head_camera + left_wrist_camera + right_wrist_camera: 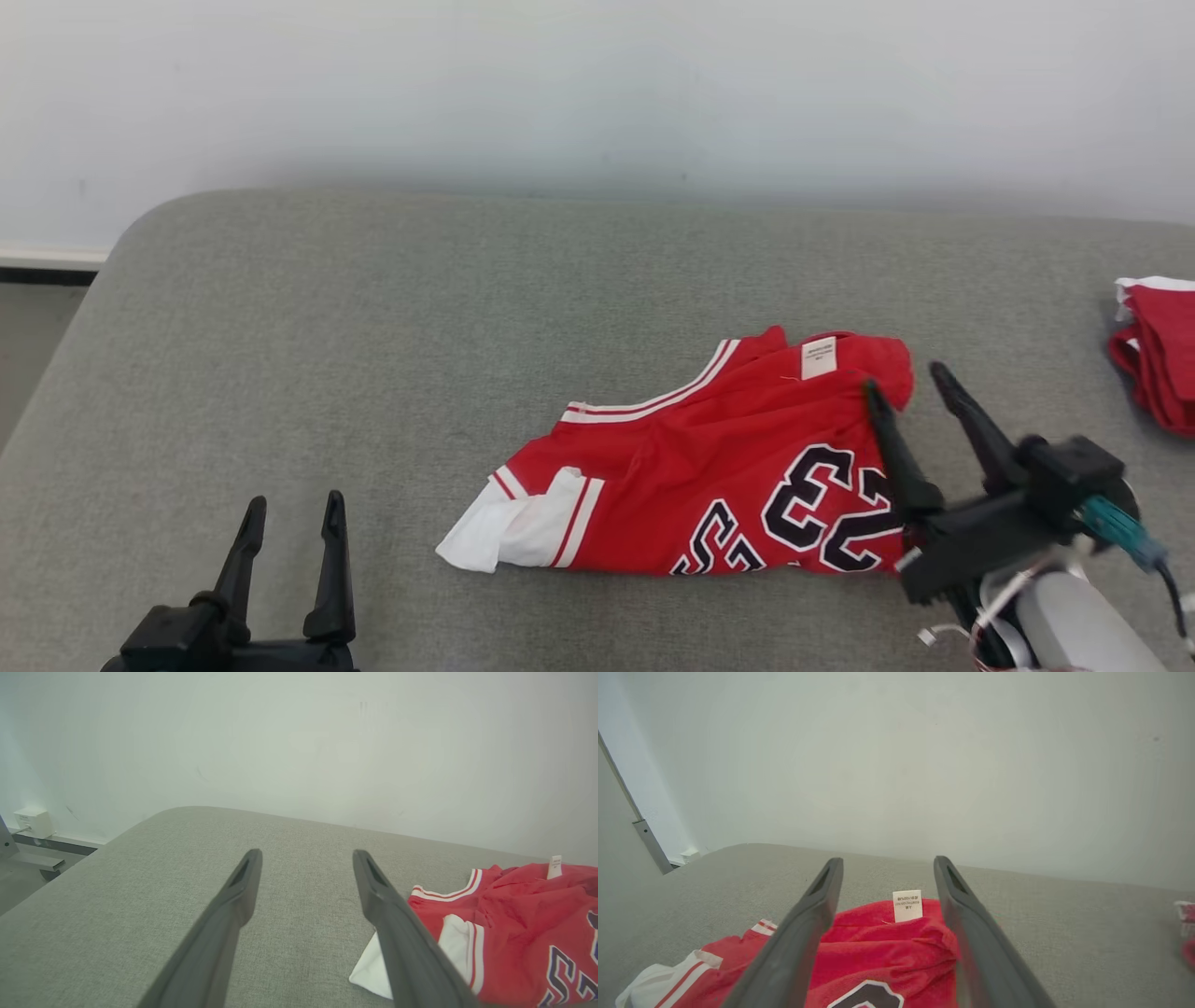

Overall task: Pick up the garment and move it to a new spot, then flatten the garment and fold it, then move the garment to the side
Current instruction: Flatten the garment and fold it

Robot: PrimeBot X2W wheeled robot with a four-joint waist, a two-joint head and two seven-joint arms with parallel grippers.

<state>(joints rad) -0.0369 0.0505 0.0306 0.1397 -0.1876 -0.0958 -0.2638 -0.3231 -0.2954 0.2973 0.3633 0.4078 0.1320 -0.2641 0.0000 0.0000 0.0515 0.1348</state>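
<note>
In the head view we saw the garment (709, 467), a red jersey with white trim and dark numerals, lying rumpled on the grey padded surface (373, 327), right of centre and near the front edge. The right gripper (904, 377) sat at its right end, fingers spread wide and holding nothing. The left gripper (294, 501) was at the lower left, well apart from the garment, fingers likewise parted and empty. Another red cloth (1162, 355) lay at the far right edge.

From the left wrist we saw both fingers apart over bare surface, the jersey's white sleeve at that view's right.

From the right wrist the parted fingers framed a white label (907, 905) on the red cloth; whether they touched the fabric we could not tell
</note>
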